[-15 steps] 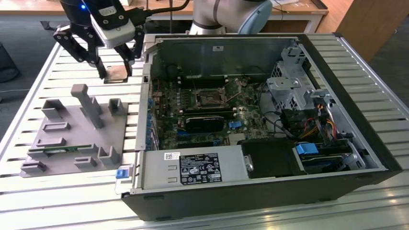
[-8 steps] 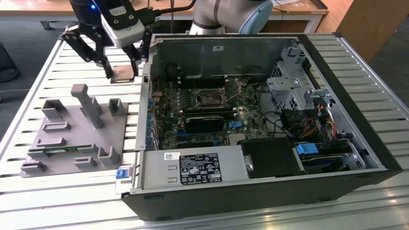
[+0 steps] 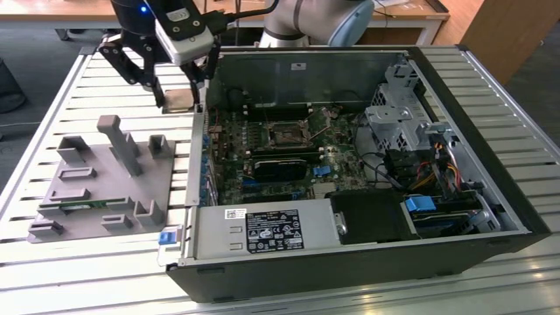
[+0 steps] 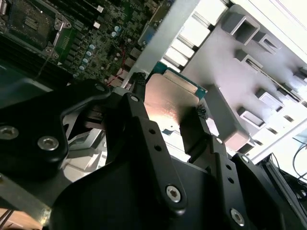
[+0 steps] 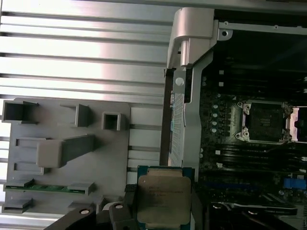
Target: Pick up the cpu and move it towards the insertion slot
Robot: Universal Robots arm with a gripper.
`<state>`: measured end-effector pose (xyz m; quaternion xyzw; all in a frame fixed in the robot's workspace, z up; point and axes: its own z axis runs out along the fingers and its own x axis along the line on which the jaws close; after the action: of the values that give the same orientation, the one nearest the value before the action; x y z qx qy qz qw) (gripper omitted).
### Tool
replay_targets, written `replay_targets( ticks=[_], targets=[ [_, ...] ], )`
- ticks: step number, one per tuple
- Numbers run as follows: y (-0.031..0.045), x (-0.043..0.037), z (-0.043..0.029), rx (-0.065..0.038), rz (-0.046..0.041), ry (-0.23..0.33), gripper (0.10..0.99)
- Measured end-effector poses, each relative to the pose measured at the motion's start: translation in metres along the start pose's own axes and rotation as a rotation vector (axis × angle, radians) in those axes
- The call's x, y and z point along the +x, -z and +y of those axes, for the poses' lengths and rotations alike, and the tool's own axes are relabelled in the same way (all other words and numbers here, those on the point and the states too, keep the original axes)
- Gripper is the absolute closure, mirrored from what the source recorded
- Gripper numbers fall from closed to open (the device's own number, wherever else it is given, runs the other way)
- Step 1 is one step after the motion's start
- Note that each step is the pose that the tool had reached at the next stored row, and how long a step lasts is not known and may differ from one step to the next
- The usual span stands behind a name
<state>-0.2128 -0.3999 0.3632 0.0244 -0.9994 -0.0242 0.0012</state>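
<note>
A slatted metal table (image 3: 105, 275) carried an open computer case (image 3: 490, 151) and a grey holder tray (image 3: 96, 190), with wooden desks behind. The claw (image 3: 180, 105) hung above the table just outside the case's far corner, its fingers (image 4: 196, 129) closed on the cpu (image 5: 162, 200). The insertion slot (image 3: 287, 133) lay well apart, inside the case.

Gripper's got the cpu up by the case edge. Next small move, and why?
Probably a short sideways carry over the case wall toward the insertion slot. The black two-finger gripper is shut on the flat square silvery cpu, held above the slatted table just outside the open black computer case. The shiny-framed, dark-centred socket sits inside on the green motherboard, toward the exterior view's right.
</note>
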Motion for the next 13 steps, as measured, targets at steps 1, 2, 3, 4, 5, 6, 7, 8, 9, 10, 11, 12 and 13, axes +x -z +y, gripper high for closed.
replay_targets(
  ticks=[1, 2, 3, 4, 5, 6, 7, 8, 9, 10, 11, 12, 13],
  targets=[
    [0.0, -0.0017, -0.0001, 0.0, 0.0001, 0.0, 0.549],
    [0.0, -0.0035, -0.0002, 0.0, 0.0, 0.0, 0.549],
    [0.0, -0.0052, -0.0003, 0.0, 0.0, 0.0, 0.549],
    [0.0, -0.0069, -0.0004, 0.0, 0.0, 0.0, 0.549],
    [0.0, -0.0088, -0.0004, 0.0, 0.0, 0.0, 0.549],
    [0.0, -0.0105, -0.0005, 0.0, 0.0, 0.0, 0.549],
    [0.0001, -0.0123, -0.0006, 0.0, 0.0001, 0.0, 0.549],
    [0.0, -0.0141, -0.0007, 0.0, 0.0, 0.0, 0.549],
    [0.0001, -0.0159, -0.0008, 0.0, 0.0, 0.0, 0.549],
    [0.0001, -0.0177, -0.0009, 0.0, 0.0, 0.0, 0.549],
    [0.0001, -0.0195, -0.001, 0.0, 0.0, 0.0, 0.549],
    [0.0001, -0.0214, -0.0011, 0.0, 0.0, 0.0, 0.549],
    [0.0001, -0.0234, -0.0012, 0.0, 0.0, 0.0, 0.549]
  ],
)
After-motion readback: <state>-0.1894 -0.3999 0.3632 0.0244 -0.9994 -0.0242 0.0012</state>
